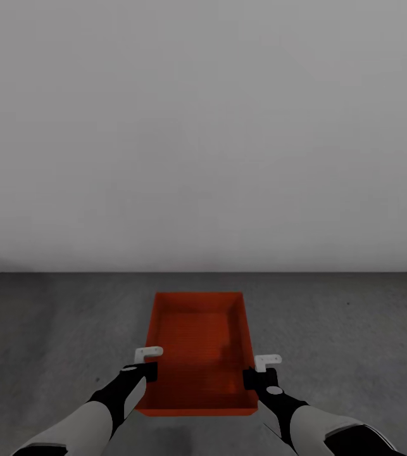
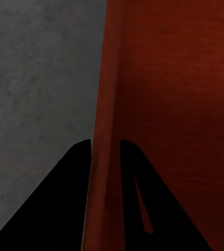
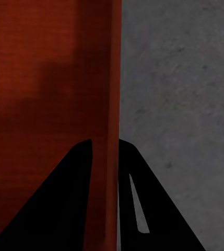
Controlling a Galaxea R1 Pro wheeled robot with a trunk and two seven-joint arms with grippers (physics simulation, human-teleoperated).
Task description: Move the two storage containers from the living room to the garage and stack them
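One orange-red storage container (image 1: pixel 197 342) sits between my two grippers, over the dark grey floor (image 1: pixel 51 329) of the garage. My left gripper (image 1: pixel 147 361) is shut on its left wall and my right gripper (image 1: pixel 261 370) on its right wall, both near the end closest to me. In the left wrist view the thin wall (image 2: pixel 106 104) runs between the dark fingers (image 2: pixel 65 198). The right wrist view shows the same grip on the other wall (image 3: pixel 114 78). The container is open-topped and empty. I cannot tell whether it rests on the floor or hangs just above it.
A plain white wall (image 1: pixel 203 126) stands straight ahead, meeting the floor just beyond the container's far end. Bare grey floor (image 3: pixel 179 104) stretches to both sides of the container.
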